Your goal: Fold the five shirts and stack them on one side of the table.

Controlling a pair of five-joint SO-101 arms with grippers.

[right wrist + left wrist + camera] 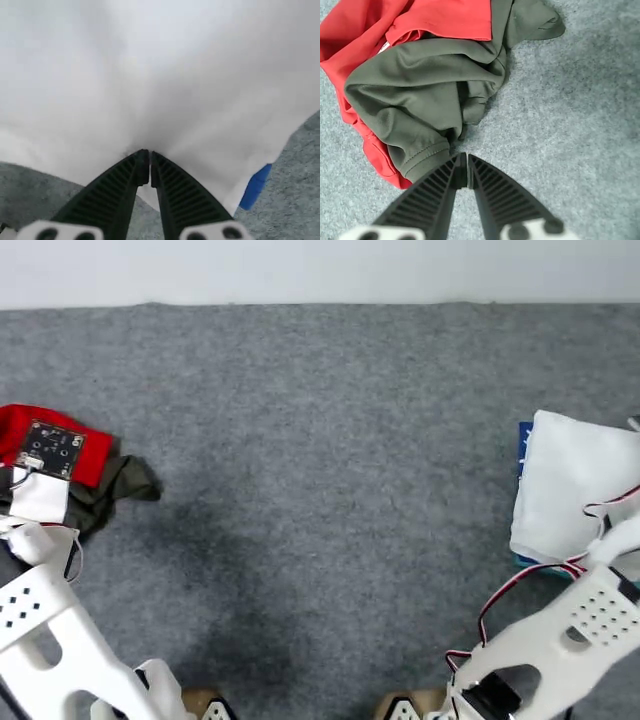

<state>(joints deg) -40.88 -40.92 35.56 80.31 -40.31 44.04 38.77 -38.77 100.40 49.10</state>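
**A:** Where do the shirts lie on the table?

**B:** From the high view, a loose heap sits at nine o'clock: a red shirt (15,430) with an olive shirt (125,480) crumpled against it. At three o'clock a white shirt (565,480) lies folded into a neat rounded rectangle. A blue shirt (524,445) peeks out from under its edge.

**A:** What is the cloth like?

**B:** The left wrist view shows it best. The olive shirt (420,80) is a fine matte knit, bunched in soft ridges, with a stitched sleeve hem. The red shirt (445,17) under it looks smoother. The white shirt (160,65) is plain and pale, and the blue one (255,187) shows as a bright sliver. The table's grey felt cover (330,440) is nubbly.

**A:** And the grippers?

**B:** The left gripper (467,162) has its black ridged jaws pressed together with nothing between them, their tips just beside the olive hem. The right gripper (149,157) also has its jaws closed tight, and their tips are against the white shirt's edge, where the cloth puckers. I cannot tell whether any fabric is pinched.

**A:** What does the high view add?

**B:** It shows the white perforated left arm (45,625) at seven o'clock and the right arm (570,630) at five o'clock, with red and white wires looping along it.
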